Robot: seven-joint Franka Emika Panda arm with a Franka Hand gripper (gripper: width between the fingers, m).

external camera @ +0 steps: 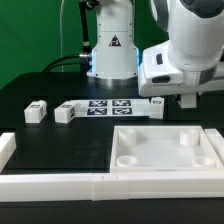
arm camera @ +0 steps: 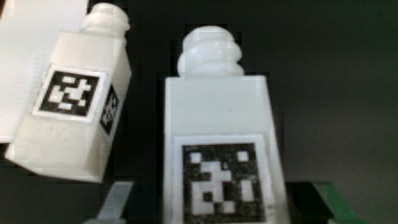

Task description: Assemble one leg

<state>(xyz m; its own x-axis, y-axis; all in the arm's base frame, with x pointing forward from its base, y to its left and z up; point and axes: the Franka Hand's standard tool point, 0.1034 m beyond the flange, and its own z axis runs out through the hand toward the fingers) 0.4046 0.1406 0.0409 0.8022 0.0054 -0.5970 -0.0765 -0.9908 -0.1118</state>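
Note:
In the wrist view a white leg (arm camera: 221, 130) with a rounded screw tip and a black-and-white tag lies lengthwise between my fingers (arm camera: 119, 200). My gripper (arm camera: 226, 205) is shut on its tagged end. A second leg (arm camera: 71, 100) lies tilted right beside the held one. In the exterior view my gripper (external camera: 185, 100) is low over the table at the right, just behind the tray-like part. One leg (external camera: 157, 104) shows left of it in that view. The held leg's lower end shows below the hand there.
Two more legs (external camera: 35, 112) (external camera: 66, 112) lie at the exterior view's left, beside the marker board (external camera: 108, 107). The large white tray-like part (external camera: 165, 150) with round corner recesses sits in front. White rails (external camera: 60, 185) run along the front and the left edge.

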